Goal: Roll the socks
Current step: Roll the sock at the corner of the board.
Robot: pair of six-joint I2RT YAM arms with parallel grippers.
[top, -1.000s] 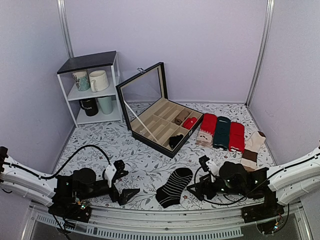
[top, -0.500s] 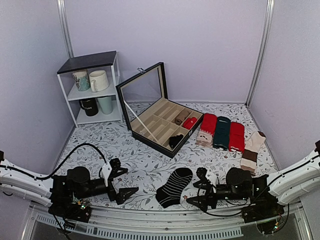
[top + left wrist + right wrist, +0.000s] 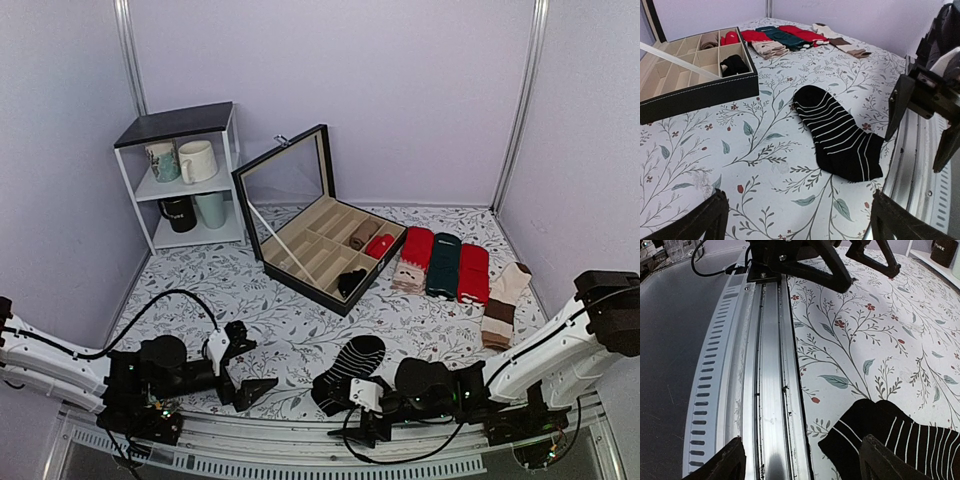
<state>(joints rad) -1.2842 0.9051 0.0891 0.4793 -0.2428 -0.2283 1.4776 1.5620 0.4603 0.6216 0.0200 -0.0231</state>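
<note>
The socks (image 3: pixel 346 368) are black with thin white stripes and lie flat on the floral cloth near the table's front edge, apparently one on the other. My left gripper (image 3: pixel 252 364) stands open to their left, apart from them; in its wrist view the socks (image 3: pixel 837 132) lie ahead, beyond its fingers (image 3: pixel 705 222). My right gripper (image 3: pixel 357 412) is open and low at the socks' near end. In its wrist view the socks (image 3: pixel 900 437) show at the lower right, one fingertip (image 3: pixel 892 462) over their edge.
An open black compartment box (image 3: pixel 322 258) with a few rolled socks stands behind. Red and dark green socks (image 3: pixel 445 265) and cream-and-brown socks (image 3: pixel 503 300) lie at the right. A white shelf with mugs (image 3: pixel 185 175) stands at the back left. A metal rail (image 3: pixel 765 390) runs along the near edge.
My right gripper has swung left along the front edge and now sits at the socks' near end. The left gripper has barely shifted. The socks have not moved.
</note>
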